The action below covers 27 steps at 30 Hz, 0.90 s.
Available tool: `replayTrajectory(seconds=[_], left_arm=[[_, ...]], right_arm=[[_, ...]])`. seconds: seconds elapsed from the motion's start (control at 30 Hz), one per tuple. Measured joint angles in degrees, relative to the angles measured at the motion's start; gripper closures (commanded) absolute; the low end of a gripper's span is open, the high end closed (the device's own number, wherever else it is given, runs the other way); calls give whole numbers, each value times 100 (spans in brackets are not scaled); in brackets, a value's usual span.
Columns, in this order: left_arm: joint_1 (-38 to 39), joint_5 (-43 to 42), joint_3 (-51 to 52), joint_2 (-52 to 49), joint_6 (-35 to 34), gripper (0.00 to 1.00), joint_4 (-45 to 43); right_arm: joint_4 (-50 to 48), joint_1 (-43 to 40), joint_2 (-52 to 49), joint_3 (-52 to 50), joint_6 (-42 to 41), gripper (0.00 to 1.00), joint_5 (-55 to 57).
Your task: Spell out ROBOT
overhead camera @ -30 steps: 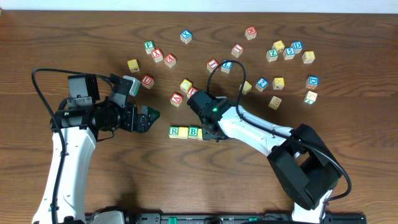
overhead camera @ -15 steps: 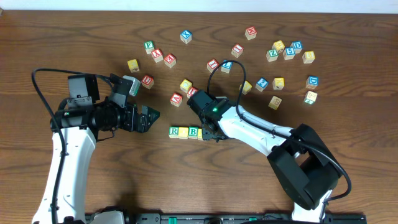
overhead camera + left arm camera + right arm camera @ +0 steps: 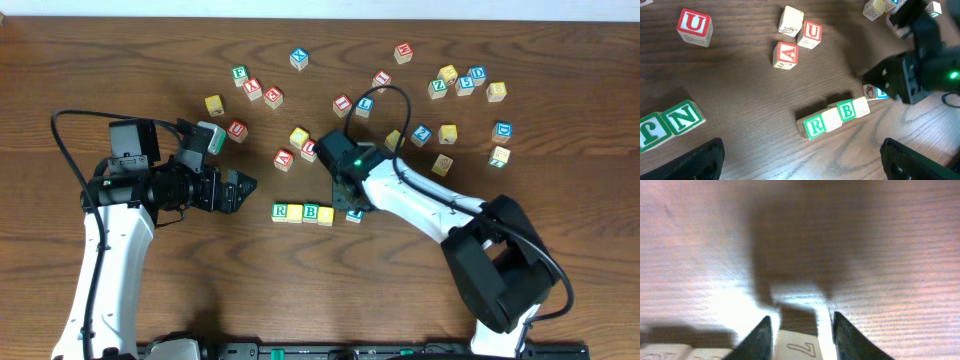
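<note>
Near the middle of the table (image 3: 180, 300) a row runs from left to right: the green R cube (image 3: 280, 211), a yellow-faced cube (image 3: 295, 212), the green B cube (image 3: 311, 212) and a second yellow-faced cube (image 3: 326, 214). They touch side to side so that they read as one word, and the right end is free for the last letter. Just right of the row, with a small gap between, sits the blue T cube (image 3: 354, 214). The right gripper (image 3: 350, 200) is down just behind it, reaching in from the right so its arm does not cross the placed letters. In the right wrist view the T cube (image 3: 797, 347) appears centred between the two dark fingers (image 3: 760, 340). I cannot tell whether the jaws press on it, since a thin bright strip shows by the right-hand finger. I judge that this cube is meant as the closing letter and needs to go left to touch the row. The left gripper (image 3: 238, 188) hangs left of the row, jaws spread wide and holding nothing, probably parked clear of the right arm's work. Its camera also takes in spare cubes farther off, such as a red A cube (image 3: 786, 54) and a green N cube (image 3: 687, 116).
</note>
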State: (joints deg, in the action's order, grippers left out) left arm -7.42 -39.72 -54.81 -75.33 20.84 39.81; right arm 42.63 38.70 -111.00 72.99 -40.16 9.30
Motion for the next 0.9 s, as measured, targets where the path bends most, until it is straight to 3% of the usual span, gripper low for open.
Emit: replayTrajectory(seconds=[0.03,0.23,0.9], left_arm=[[0,-2,0,0,0,2,0],[0,0,0,0,0,2,0],[0,0,0,0,0,2,0]], right_arm=[[-7,-33,31,46,22,80,4],[-9,-219,221,229,90,99,52],[555,-184,232,229,70,99,212]])
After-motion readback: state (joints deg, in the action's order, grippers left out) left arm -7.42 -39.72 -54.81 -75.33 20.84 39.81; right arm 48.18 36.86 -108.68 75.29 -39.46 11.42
